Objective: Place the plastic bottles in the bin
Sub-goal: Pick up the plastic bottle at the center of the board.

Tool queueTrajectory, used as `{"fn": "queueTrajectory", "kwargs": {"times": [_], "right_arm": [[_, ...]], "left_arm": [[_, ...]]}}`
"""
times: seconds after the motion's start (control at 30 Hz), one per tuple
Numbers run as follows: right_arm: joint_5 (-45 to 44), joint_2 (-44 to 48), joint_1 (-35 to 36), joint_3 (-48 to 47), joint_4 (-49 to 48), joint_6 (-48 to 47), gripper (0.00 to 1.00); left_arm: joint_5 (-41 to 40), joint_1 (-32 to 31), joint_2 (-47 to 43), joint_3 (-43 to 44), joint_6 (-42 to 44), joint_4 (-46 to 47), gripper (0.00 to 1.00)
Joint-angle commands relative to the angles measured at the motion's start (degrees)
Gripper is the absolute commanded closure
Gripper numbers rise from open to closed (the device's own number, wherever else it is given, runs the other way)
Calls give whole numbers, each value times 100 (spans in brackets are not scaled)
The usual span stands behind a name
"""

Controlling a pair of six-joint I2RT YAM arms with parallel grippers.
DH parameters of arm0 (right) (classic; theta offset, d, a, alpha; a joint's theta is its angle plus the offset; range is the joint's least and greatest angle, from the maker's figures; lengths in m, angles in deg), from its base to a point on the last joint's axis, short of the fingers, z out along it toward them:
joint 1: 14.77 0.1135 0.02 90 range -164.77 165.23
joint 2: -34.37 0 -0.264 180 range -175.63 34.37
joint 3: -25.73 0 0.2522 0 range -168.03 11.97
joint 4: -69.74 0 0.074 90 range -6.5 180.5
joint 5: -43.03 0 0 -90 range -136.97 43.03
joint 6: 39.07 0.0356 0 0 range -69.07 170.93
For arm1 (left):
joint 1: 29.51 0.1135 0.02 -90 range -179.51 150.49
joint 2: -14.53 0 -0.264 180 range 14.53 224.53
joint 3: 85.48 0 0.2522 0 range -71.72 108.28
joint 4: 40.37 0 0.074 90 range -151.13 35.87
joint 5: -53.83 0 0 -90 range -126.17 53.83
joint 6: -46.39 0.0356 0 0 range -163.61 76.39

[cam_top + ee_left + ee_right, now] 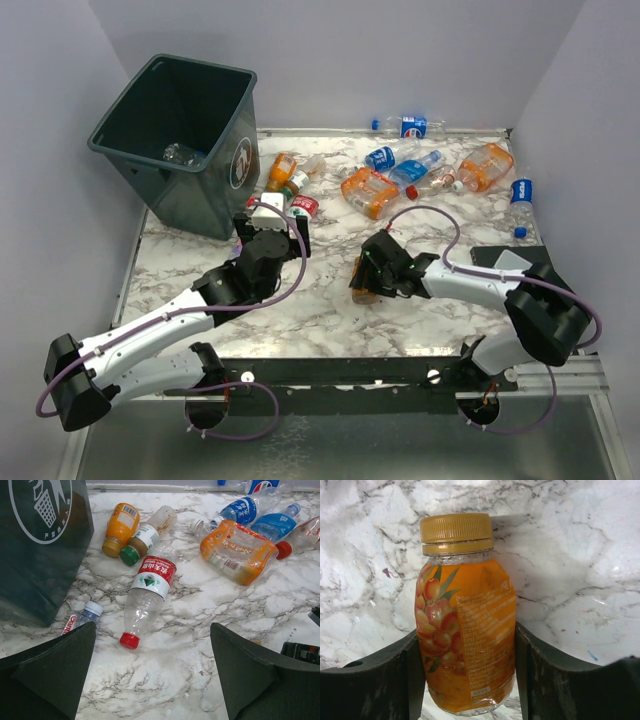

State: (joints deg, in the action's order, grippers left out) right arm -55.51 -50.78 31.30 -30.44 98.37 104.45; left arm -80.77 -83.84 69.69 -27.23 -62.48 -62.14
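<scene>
The dark green bin (195, 195) stands at the back left, with a clear bottle (180, 152) lying inside it. My left gripper (268, 218) (152, 680) is open well above the marble beside the bin (40, 555). A clear bottle with a red label and red cap (147, 595) lies just ahead of it. A small white-capped bottle (85, 617) rests against the bin's foot. My right gripper (365, 280) (467, 637) is shut on an orange bottle with a gold cap (465, 630) at mid-table; both fingers press its sides.
Several more bottles lie across the back of the table: an orange one (283, 170), a green-capped one (145, 535), a crushed orange one (370, 192) and blue-labelled ones (380, 157) (520, 195). A flat dark object (500, 258) lies at the right.
</scene>
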Motion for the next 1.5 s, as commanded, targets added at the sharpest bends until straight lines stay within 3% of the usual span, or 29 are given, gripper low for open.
{"fn": "queueTrajectory", "kwargs": {"times": [0.0, 0.17, 0.33, 0.47, 0.7, 0.8, 0.93, 1.13, 1.3, 1.47], "right_arm": [[-90, 655, 63, 367, -116, -494, 61], [376, 2264, 113, 780, -1367, -2102, 65], [1386, 3358, 113, 983, -2485, -3158, 65], [1875, 3602, 113, 1136, -3223, -3496, 66], [2049, 3879, 113, 1783, -4886, -3346, 70], [2062, 3910, 113, 1798, -5059, -3336, 72], [2063, 3983, 114, 1832, -5207, -3315, 74], [1796, 4205, 113, 1998, -5219, -3224, 73], [1652, 4334, 113, 2053, -5150, -3194, 73], [1520, 4372, 113, 2053, -5062, -3178, 73]], "left_arm": [[-122, 28, -110, -88, 83, 45, 3], [201, 34, -222, -67, 111, 399, 2], [1323, 35, -541, 83, 145, 1391, 1], [2457, 38, -527, 385, 104, 1940, 1], [3947, 43, 254, 1384, -545, 2004, 1], [4428, 45, 623, 1771, -813, 1929, 1], [4755, 45, 1036, 2090, -970, 1498, 10], [4869, 54, 1228, 2037, -1153, 1254, 17], [5039, 53, 1275, 2006, -1171, 1143, 30], [5179, 53, 1265, 1921, -1239, 1126, 28]]}}
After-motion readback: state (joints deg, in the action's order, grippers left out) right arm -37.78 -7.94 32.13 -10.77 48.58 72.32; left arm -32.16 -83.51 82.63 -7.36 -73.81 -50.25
